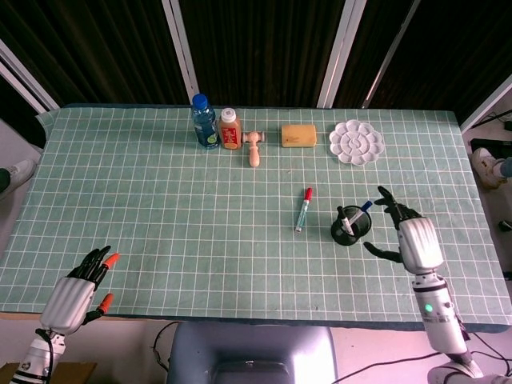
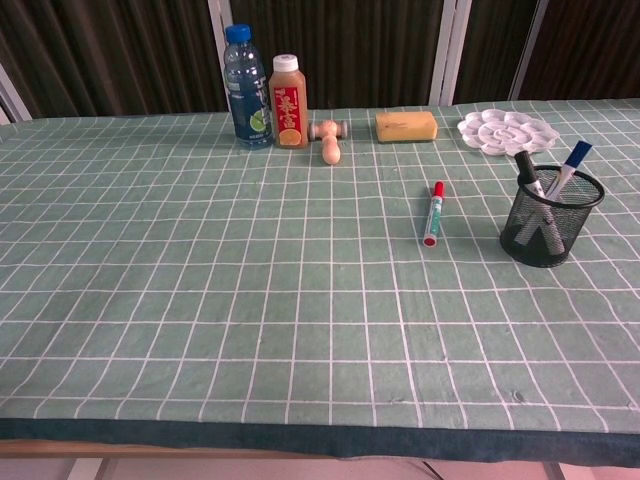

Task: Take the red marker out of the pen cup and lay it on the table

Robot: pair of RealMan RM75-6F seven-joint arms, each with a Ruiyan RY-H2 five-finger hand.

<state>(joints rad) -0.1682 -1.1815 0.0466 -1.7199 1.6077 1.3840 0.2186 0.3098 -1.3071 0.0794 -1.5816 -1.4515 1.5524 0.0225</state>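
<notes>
While the red marker (image 1: 303, 210) lies flat on the table (image 1: 160, 224) just left of the pen cup (image 1: 350, 226), not touching it, there's a wide stretch of bare green grid further left of the cup. It's a slim white-bodied pen with a red cap pointing away from the near edge. Right hand (image 1: 414, 237) sits right of the cup near the table's right edge, fingers spread, holding nothing. Left hand (image 1: 74, 290) hangs at the near-left corner, fingers apart, empty too.
</notes>
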